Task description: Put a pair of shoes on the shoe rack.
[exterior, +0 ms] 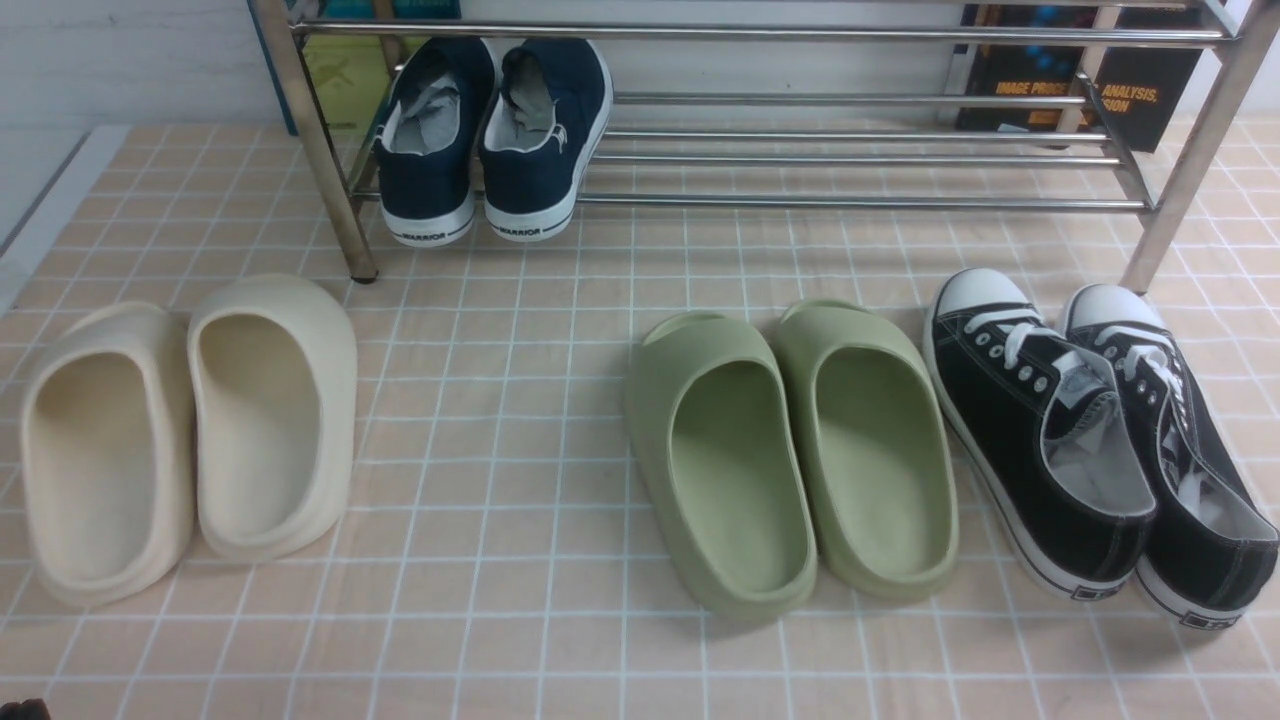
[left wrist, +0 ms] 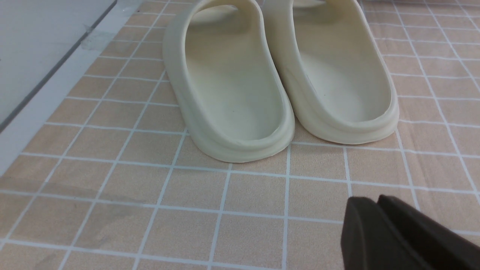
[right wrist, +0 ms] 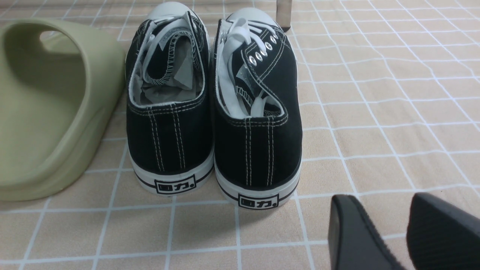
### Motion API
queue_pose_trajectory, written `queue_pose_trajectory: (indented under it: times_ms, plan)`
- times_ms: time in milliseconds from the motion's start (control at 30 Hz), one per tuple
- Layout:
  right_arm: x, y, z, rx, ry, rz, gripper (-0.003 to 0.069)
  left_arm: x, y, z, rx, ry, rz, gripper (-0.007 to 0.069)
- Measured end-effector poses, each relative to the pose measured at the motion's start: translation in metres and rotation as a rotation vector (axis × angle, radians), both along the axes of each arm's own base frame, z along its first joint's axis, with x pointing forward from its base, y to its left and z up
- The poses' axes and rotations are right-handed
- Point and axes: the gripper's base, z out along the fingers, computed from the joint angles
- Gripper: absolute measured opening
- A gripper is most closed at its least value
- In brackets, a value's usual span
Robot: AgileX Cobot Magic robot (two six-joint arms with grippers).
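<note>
Three pairs are being left on the tiled desk [exterior: 520,640] in front of the shoe rack [exterior: 860,160], on whose lower rails a navy pair [exterior: 495,140] is already being carried at the left end. The cream slides [exterior: 190,440] are being shown at the left, the green slides [exterior: 790,450] in the middle and the black sneakers [exterior: 1090,440] at the right, just beside the green pair.

The left pincer [left wrist: 378,225] is being held low behind the cream slides' heels, its fingers pressed together on nothing. The right pincer [right wrist: 390,232] is being held behind the black sneakers' heels, parted a little and empty.

Several risks are being judged from this layout. If one shoe is being lifted by each arm, the pair may be split or set down unevenly on the rails, and a sole may slip between the bars. A soft slide wall is likely to be squeezed and sprung free while being carried. A sneaker gripped at the heel collar may tilt toe-down and be knocked against the rack's front rail or right leg [exterior: 1190,160]. The green slide touching the left sneaker may be dragged along.
</note>
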Motion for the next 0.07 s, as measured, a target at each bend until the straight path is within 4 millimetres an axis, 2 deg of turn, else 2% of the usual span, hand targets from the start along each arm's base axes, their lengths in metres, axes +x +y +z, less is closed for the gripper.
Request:
queue_pose_trajectory:
  times_ms: [67]
  plan:
    - [0.0000, 0.0000, 0.0000, 0.000, 0.000, 0.000, 0.0239, 0.0000, 0.0000, 0.0000, 0.000, 0.000, 0.000, 0.0069]
